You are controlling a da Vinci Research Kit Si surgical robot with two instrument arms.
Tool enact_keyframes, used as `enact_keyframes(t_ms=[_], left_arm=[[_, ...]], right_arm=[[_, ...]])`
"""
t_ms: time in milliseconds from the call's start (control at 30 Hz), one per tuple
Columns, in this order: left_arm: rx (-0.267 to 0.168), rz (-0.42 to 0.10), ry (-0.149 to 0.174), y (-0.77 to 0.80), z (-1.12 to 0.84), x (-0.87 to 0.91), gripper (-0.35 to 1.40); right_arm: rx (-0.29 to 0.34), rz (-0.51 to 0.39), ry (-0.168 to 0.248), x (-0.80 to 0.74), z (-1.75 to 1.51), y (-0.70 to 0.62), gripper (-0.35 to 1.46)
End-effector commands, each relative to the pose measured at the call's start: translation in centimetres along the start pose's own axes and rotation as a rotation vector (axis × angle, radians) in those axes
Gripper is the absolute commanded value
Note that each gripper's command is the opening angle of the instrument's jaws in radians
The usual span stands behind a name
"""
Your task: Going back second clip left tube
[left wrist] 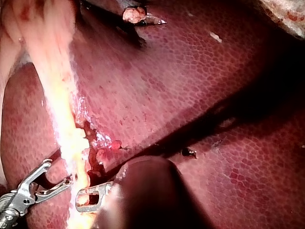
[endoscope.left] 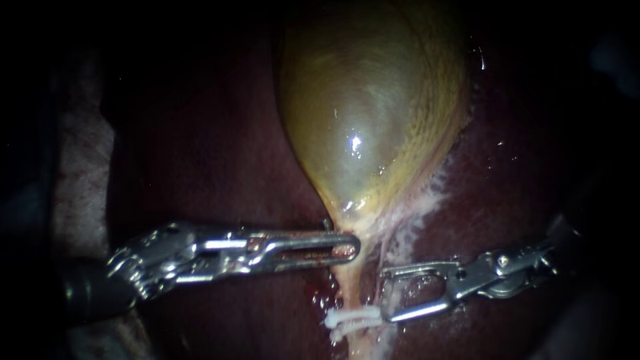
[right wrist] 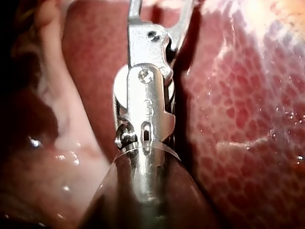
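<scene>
Endoscope: gallbladder (endoscope.left: 370, 107) tapers down to a narrow neck, then runs on as a pale tube (endoscope.left: 350, 287) over the liver (endoscope.left: 213, 153). Left instrument (endoscope.left: 350, 248) lies level, with its jaws closed on the gallbladder neck right at the taper; reddish tissue shows in the jaw window. White clip (endoscope.left: 351, 319) sits across the tube, nearer than the left jaws. It shows as two white bars, and I can't tell if that is one clip or two. Right instrument (endoscope.left: 385, 295) has its jaws open with a clear gap and grips nothing. Its tips are just right of the tube. The clip's right end is just beside the lower tip; I can't tell if they touch. Some blood is on the liver between the left jaws and the clip.

Left wrist: left instrument (left wrist: 90, 199) has its jaw against one side of the tube (left wrist: 59, 109). Right instrument (left wrist: 59, 172) is on the tube's other side, jaws spread, tips near the tube and not around it. The clip is not made out here. Liver (left wrist: 190, 95) lies under it all.

Right wrist: right instrument (right wrist: 159, 7) has its jaws splayed apart with nothing between them. Liver (right wrist: 248, 119) lies beside it and a pale tissue strand (right wrist: 62, 109) is on the other side. Clip out of view.
</scene>
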Motion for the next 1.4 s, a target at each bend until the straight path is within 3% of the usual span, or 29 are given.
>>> enact_keyframes(t_ms=[33,433,900,1133,1400], left_arm=[[-0.001,0.0,0.0,0.0,0.0,0.0,-0.35],[-0.001,0.0,0.0,-0.01,0.0,0.0,-0.35],[0.001,0.005,0.002,-0.12,0.05,-0.03,-0.35],[0.007,0.014,0.007,-0.27,0.2,-0.09,-0.35],[0.021,0.021,0.019,-0.38,0.54,-0.16,-0.35]], right_arm=[[-0.005,-0.021,0.003,0.02,-0.03,0.01,0.46],[-0.049,-0.152,0.057,0.25,-0.56,-0.03,0.45],[-0.055,-0.166,0.068,0.28,-0.63,-0.04,0.45],[-0.055,-0.166,0.068,0.28,-0.63,-0.04,0.45],[-0.056,-0.166,0.068,0.28,-0.63,-0.04,0.45]])
